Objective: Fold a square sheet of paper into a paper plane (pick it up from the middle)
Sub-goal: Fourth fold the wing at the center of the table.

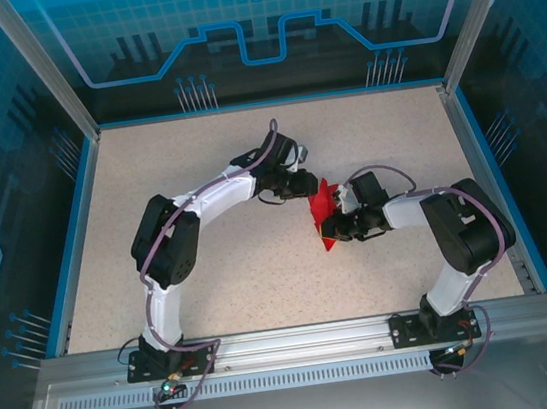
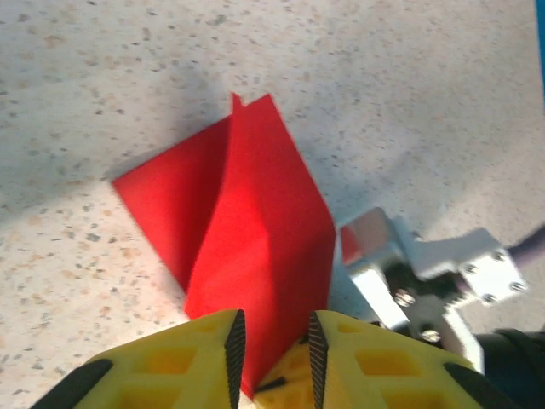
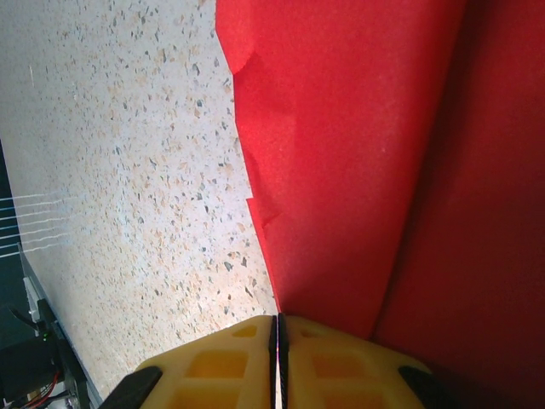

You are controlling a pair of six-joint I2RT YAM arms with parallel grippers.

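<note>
The red square sheet of paper point(image 1: 327, 213) lies mid-table between both grippers, folded along a crease, with one flap standing up off the table. In the left wrist view the raised flap of the paper point(image 2: 255, 213) runs between my left gripper's point(image 2: 272, 328) yellow fingers, which stand apart and do not clamp it. My left gripper point(image 1: 312, 187) sits at the paper's far side. My right gripper point(image 3: 278, 319) is shut on the edge of the paper point(image 3: 366, 153), and it point(image 1: 337, 224) holds the near side.
The speckled beige table point(image 1: 229, 170) is bounded by blue rails and transparent walls. The right gripper's metal body point(image 2: 409, 273) sits close beside the left fingers. Bare table lies left of the paper point(image 3: 128, 170).
</note>
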